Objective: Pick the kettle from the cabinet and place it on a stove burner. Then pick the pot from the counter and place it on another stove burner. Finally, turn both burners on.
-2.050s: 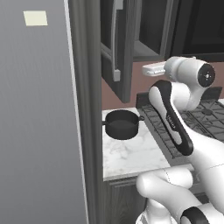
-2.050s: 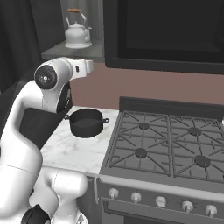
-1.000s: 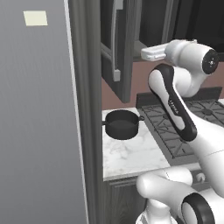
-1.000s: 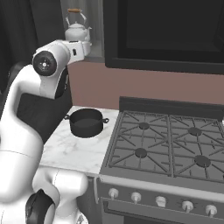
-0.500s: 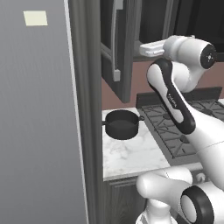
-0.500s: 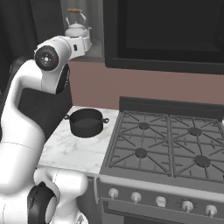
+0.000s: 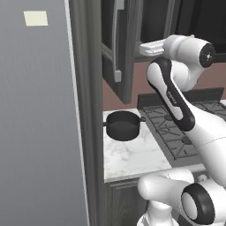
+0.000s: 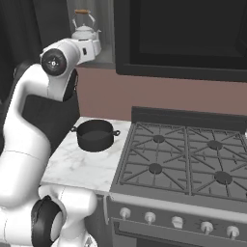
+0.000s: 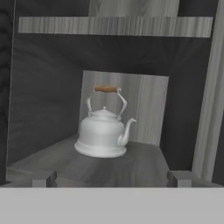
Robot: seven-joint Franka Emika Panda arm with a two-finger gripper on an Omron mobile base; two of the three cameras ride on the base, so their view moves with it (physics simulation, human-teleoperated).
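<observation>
Fingertips [image 9: 43, 178] are standing spread wide, holding nothing, as the gripper [image 9: 112, 179] is pointing into the open cabinet [image 9: 52, 113]. The kettle [image 9: 103, 131] is sitting upright on the shelf ahead, spout right. The pot [image 8: 95, 135] is resting on the marble counter [image 8: 72, 166] beside the stove [image 8: 188, 164].

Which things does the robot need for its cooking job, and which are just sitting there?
Needed: kettle inside the cabinet; pot on the counter; stove burners; open end effector.

Just there: microwave; tall grey panel with a pale note.
</observation>
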